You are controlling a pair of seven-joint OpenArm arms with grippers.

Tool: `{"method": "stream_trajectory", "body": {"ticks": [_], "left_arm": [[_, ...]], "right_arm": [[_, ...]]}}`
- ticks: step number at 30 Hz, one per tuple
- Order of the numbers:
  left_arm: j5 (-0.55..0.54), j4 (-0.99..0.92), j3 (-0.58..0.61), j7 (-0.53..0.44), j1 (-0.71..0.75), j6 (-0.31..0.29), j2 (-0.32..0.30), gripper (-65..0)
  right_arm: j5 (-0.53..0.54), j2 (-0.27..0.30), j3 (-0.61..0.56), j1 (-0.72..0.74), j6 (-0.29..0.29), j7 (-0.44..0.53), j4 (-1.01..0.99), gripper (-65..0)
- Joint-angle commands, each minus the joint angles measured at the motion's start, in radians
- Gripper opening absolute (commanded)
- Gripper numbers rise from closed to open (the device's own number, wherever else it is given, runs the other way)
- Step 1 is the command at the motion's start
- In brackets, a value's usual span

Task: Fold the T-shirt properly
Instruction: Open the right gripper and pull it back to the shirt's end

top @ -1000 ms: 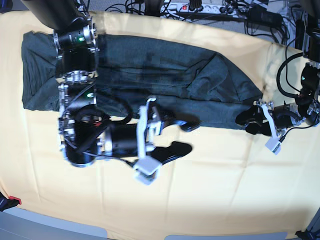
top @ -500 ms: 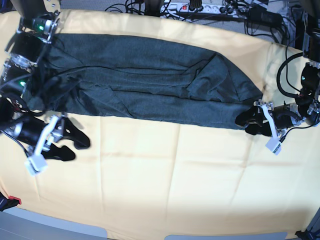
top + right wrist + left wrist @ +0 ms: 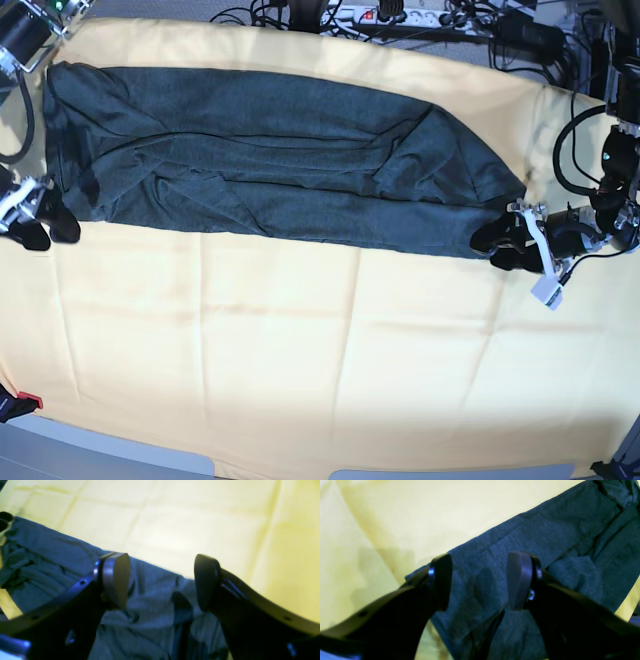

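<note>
Left wrist view: the left gripper point(image 3: 480, 580) hangs spread over one end of the T-shirt point(image 3: 545, 542), gripping nothing.

Right wrist view: the right gripper point(image 3: 162, 580) is spread, empty, over the shirt's edge.

Base view: the shirt lies folded lengthwise across the yellow cloth point(image 3: 330, 360), a gripper raised at each end.

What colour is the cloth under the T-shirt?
Pale yellow cloth, plain with fold creases; clearest in the base view.
</note>
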Motion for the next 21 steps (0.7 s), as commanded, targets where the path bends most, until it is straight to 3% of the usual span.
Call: {"method": "stream_trajectory", "body": {"ticks": [1, 8, 14, 19, 21], "left_arm": [[-0.02, 0.013, -0.014, -0.019, -0.021, -0.007, -0.02, -29.0], [-0.02, 0.013, -0.014, -0.022, -0.023, -0.007, -0.02, -29.0], [-0.02, 0.013, -0.014, -0.022, -0.023, -0.007, -0.02, -29.0], [-0.02, 0.013, -0.014, -0.021, -0.023, -0.007, -0.02, -29.0], [-0.02, 0.013, -0.014, -0.021, -0.023, -0.007, -0.02, -29.0]], "right_arm": [[0.021, 0.021, 0.024, 0.001, -0.002, 0.02, 0.013, -23.5], [-0.039, 0.023, 0.085, -0.052, 0.001, 0.022, 0.013, -23.7], [-0.137, 0.025, 0.085, -0.061, 0.027, 0.071, 0.013, -53.7], [-0.196, 0.038, 0.085, -0.059, 0.031, 0.084, 0.013, -51.4], [-0.268, 0.04, 0.085, -0.059, 0.031, 0.121, 0.013, -56.2]]}}
